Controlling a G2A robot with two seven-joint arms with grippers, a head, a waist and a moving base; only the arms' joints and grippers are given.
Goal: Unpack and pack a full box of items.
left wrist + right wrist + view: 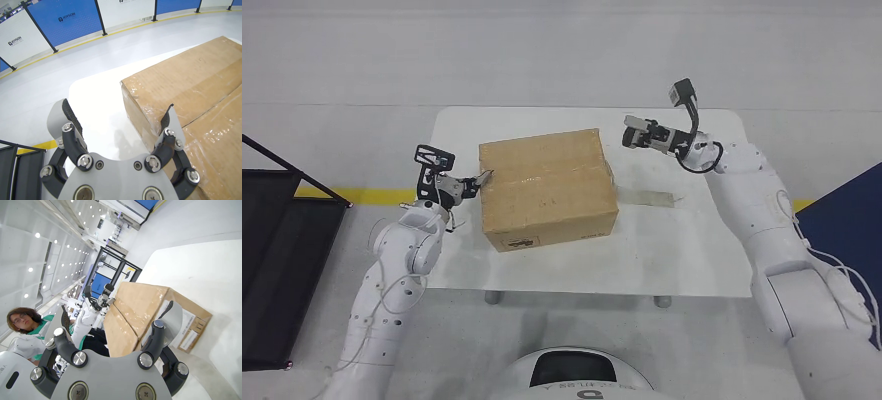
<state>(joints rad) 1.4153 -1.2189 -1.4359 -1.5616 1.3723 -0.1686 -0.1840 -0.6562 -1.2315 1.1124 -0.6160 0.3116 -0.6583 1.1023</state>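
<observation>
- A cardboard box is seen standing on the white counter, set near the counter's middle and a little toward its 9 o'clock side in the top view.
- The box is shown closed: its two top flaps are folded flat and met along a centre seam, over which glossy clear tape is laid. What is packed inside cannot be made out.
- A white printed label is carried on the box's end wall at 3 o'clock, and another label on the side at 6 o'clock.
- The left gripper is held at the box's 9 o'clock edge with its fingers spread wide and nothing between them. One fingertip is placed at the taped top edge by the seam, the other over bare counter just beside the box wall; whether the box is touched cannot be told.
- The right gripper is held above the counter at the box's 2 o'clock, apart from the box, its fingers likewise parted and empty, and pointed toward the box's far corner.
- A loose strip of clear tape is seen lying flat on the counter at the box's 3 o'clock, near it.
- A black rack is stood on the floor beyond the counter's 9 o'clock end.
</observation>
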